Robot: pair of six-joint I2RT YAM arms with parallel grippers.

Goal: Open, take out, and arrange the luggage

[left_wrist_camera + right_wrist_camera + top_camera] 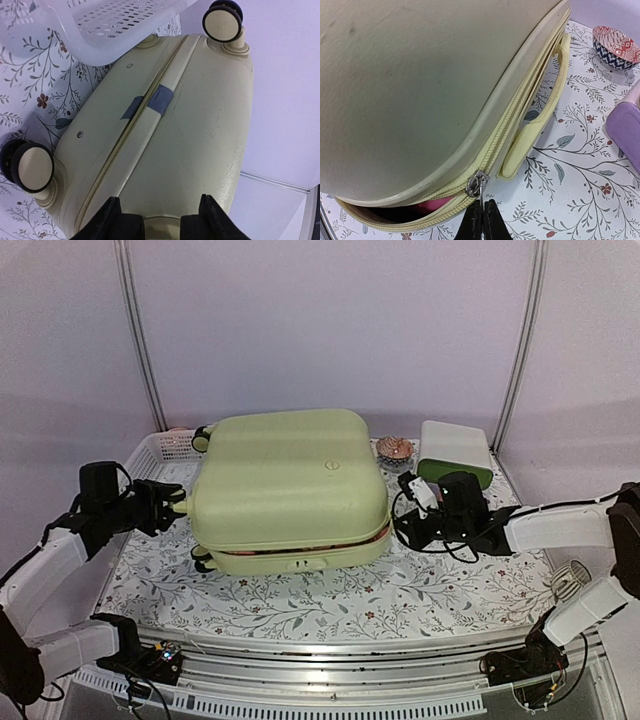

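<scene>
just above the right jaws, pinching the zipper pull, the luggage is partly unzipped, apparently unemptied; left jaws straddle its wheel end, grip unclear.

Found the luggage lying flat, wheels leftward: pale yellow-green hard shell, rounded corners. Saw its zipper partly undone along the near-right edge, pink showing in the gap.

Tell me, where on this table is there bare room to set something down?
Bare cloth lies in front of the suitcase, between it and the near rail. Behind it is crowded: basket at left, bowl and box at right.
</scene>
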